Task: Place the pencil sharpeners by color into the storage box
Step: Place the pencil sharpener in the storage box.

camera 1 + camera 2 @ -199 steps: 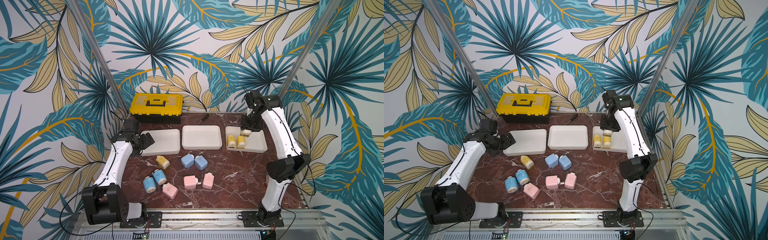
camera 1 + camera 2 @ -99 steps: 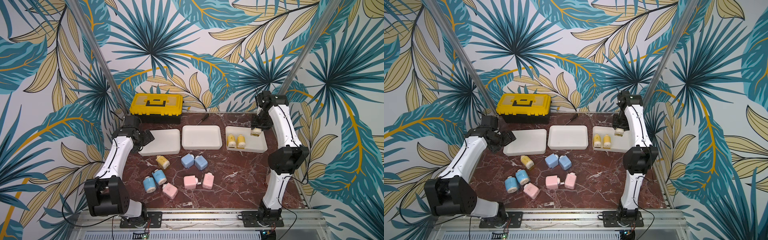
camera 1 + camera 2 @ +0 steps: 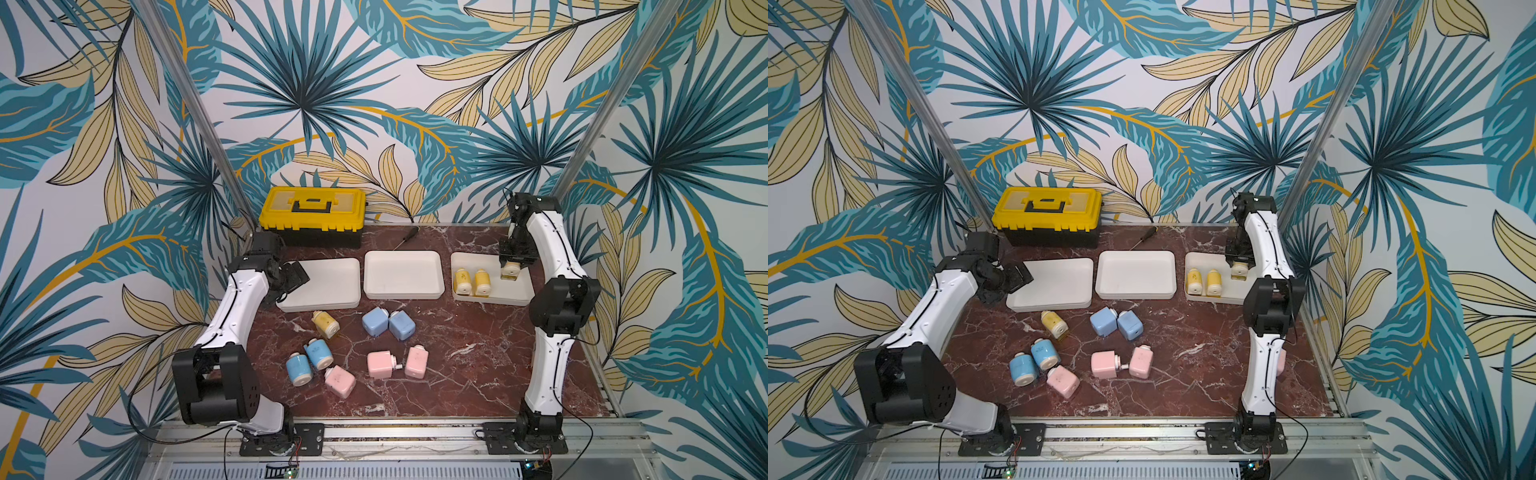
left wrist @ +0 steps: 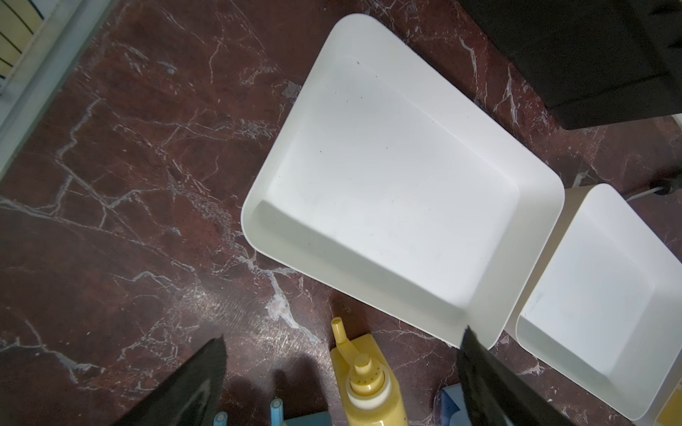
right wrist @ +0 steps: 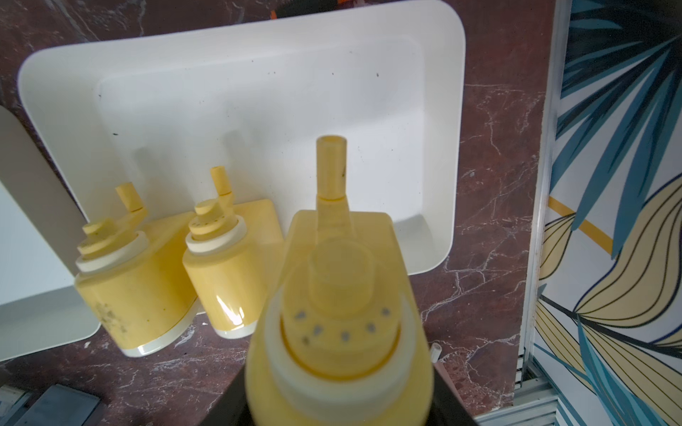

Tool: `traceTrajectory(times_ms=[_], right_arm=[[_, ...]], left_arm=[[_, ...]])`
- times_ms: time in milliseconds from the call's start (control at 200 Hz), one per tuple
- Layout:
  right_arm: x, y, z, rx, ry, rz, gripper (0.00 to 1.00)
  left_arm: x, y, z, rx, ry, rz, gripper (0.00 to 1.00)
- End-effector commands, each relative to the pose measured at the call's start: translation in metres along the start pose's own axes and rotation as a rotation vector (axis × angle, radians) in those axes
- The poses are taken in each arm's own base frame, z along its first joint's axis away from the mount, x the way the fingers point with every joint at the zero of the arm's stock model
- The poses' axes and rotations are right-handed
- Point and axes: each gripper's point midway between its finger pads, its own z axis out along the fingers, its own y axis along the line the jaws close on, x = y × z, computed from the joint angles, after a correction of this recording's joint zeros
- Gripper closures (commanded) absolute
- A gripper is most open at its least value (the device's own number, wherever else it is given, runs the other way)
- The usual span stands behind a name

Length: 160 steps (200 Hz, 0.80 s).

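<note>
Apparently, no readable writing is seen; a yellow sharpener (image 5: pixel 339 324) is clamped by the right gripper (image 3: pixel 510 270), the left gripper (image 3: pixel 296 277) spread wide, nothing held.

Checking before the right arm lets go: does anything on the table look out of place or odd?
Mostly tidy. One oddity: a screwdriver lies loose on the table behind the middle tray, beside the yellow toolbox; it fits no sorting job. The yellow sharpener on the table lies on its side.
</note>
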Motion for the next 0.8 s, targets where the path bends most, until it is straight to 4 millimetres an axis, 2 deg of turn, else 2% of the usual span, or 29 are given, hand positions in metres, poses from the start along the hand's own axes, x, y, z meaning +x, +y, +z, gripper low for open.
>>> traceTrajectory(times_ms=[0, 796], right_arm=[[-0.002, -0.004, 0.004, 0.022, 0.005, -0.008, 0.61], [0.010, 0.008, 0.069, -0.017, 0.131, -0.042, 0.61]], left_arm=[[-0.003, 0.001, -0.003, -0.007, -0.016, 0.011, 0.01], [0.003, 0.003, -0.009, 0.005, -0.020, 0.013, 0.01]])
